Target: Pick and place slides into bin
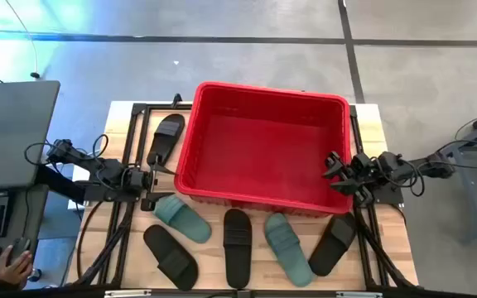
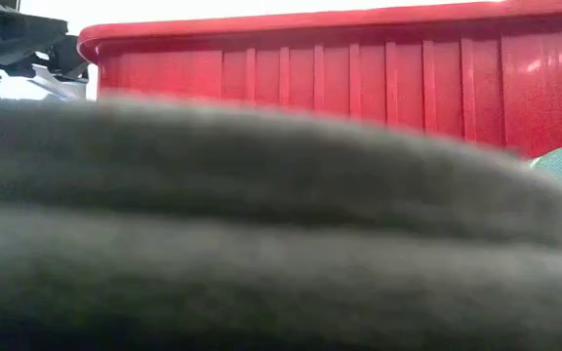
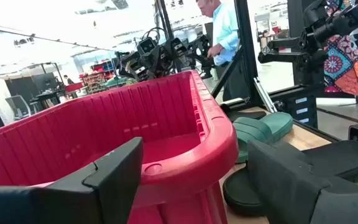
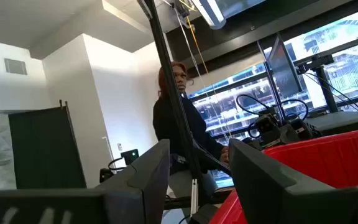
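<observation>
light: bright, even | low view: near slide (image 2: 261, 234) blurred | right wrist view: windows glare

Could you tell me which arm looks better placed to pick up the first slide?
Probably the left. Its hand is open and sits right beside the teal slide, with a black slide close by. The right hand is open too, but over the bin rim.

Item count, referenced to the bin (image 1: 263, 149):

- Bin: one red crate, nothing visible inside it.
- Black slides: four. One (image 1: 166, 136) lies beside the bin's left wall; three (image 1: 171, 256), (image 1: 238, 245), (image 1: 333, 243) lie along its front wall.
- Teal-green slides: two (image 1: 182, 218), (image 1: 287, 247), both by the front wall, set between the black ones.

Total slides: six, all outside the bin.
</observation>
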Controlling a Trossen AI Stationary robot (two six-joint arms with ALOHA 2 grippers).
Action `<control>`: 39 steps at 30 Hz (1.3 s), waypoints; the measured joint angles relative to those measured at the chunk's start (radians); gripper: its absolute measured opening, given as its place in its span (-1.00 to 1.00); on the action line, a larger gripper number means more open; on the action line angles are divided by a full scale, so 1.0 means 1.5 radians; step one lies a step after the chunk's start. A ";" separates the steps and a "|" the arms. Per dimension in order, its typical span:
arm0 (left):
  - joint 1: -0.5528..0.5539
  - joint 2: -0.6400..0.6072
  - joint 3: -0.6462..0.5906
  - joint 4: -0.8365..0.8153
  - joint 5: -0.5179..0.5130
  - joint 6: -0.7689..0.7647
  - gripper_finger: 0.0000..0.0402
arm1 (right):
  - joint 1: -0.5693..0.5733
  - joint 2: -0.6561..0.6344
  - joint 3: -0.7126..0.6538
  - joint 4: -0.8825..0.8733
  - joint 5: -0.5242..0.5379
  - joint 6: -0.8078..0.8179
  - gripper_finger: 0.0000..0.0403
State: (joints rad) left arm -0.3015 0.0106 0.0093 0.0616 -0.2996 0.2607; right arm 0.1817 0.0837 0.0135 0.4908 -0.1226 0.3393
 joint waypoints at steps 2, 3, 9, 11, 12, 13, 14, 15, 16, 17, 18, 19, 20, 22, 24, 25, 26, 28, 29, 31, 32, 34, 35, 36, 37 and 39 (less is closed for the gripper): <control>0.000 0.000 0.000 0.000 0.000 0.000 0.35 | 0.000 0.000 0.000 0.000 0.000 0.000 -0.22; 0.000 0.000 0.000 0.000 0.000 0.000 0.35 | 0.000 0.000 0.000 0.000 0.000 0.000 -0.22; 0.000 0.000 0.000 0.000 0.000 0.000 0.35 | 0.000 0.000 0.000 0.000 0.000 0.000 -0.23; 0.000 0.000 0.000 0.000 0.000 0.000 0.35 | 0.000 0.000 0.000 0.000 0.000 0.000 -0.24; 0.000 0.000 0.000 0.000 0.000 0.000 0.35 | 0.000 0.000 0.000 0.000 0.000 0.000 -0.25; 0.000 0.000 0.000 0.000 0.000 0.000 0.35 | 0.000 0.000 0.000 0.000 0.000 0.000 -0.25; 0.000 0.000 0.000 0.000 0.000 0.000 0.35 | 0.000 0.000 0.000 0.000 0.000 0.000 -0.25; 0.000 0.000 0.000 0.000 0.000 0.000 0.35 | 0.000 0.000 0.000 0.000 0.000 0.000 -0.25; 0.000 0.000 0.000 0.000 0.000 0.000 0.35 | 0.000 0.000 0.000 0.000 0.000 0.000 -0.25; 0.000 0.000 0.000 0.000 0.000 0.000 0.35 | 0.000 0.000 0.000 0.000 0.000 0.000 -0.25; 0.000 0.000 0.000 0.000 0.000 0.000 0.35 | 0.000 0.000 0.000 0.000 0.000 0.000 -0.25; 0.000 0.000 0.000 0.000 0.000 0.000 0.35 | 0.000 0.000 0.000 0.000 0.000 0.000 -0.25; 0.000 0.000 0.000 0.000 0.000 0.000 0.35 | 0.000 0.000 0.000 0.000 0.000 0.000 -0.25; 0.000 0.000 0.000 0.000 0.000 0.000 0.35 | 0.000 0.000 0.000 0.000 0.000 0.000 -0.25; 0.000 0.000 0.000 0.000 0.000 0.000 0.35 | 0.000 0.000 0.000 0.000 0.000 0.000 -0.23; 0.000 0.000 0.000 0.000 0.000 0.000 0.35 | 0.000 0.000 0.000 0.000 0.000 0.000 -0.23; 0.000 0.000 0.000 0.000 0.000 0.000 0.35 | 0.000 0.000 0.000 0.000 0.000 0.000 -0.22; 0.000 0.000 0.000 0.000 0.000 0.000 0.35 | 0.000 0.000 0.000 0.000 0.000 0.000 -0.21; 0.000 0.000 0.000 0.000 0.000 0.000 0.35 | 0.000 0.000 0.000 0.000 0.000 0.000 -0.21; 0.000 0.000 0.000 0.000 0.000 0.000 0.35 | 0.000 0.000 0.000 0.000 0.000 0.000 -0.22; 0.000 0.000 0.000 0.000 0.000 0.000 0.35 | 0.000 0.000 0.000 0.000 0.000 0.000 -0.23; 0.000 0.000 0.000 0.000 0.000 0.000 0.35 | 0.000 0.000 0.000 0.000 0.000 0.000 -0.24; 0.000 0.000 0.000 0.000 0.000 0.000 0.35 | 0.000 0.000 0.000 0.000 0.000 0.000 -0.25; 0.000 0.000 0.000 0.000 0.000 0.000 0.35 | 0.000 0.000 0.000 0.000 0.000 0.000 -0.25; 0.000 0.000 0.000 0.000 0.000 0.000 0.35 | 0.000 0.000 0.000 0.000 0.000 0.000 -0.26; 0.000 0.000 0.000 0.000 0.000 0.000 0.35 | 0.000 0.000 0.000 0.000 0.000 0.000 -0.26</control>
State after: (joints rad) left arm -0.3012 0.0105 0.0090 0.0616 -0.2999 0.2607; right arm 0.1818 0.0834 0.0135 0.4911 -0.1226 0.3393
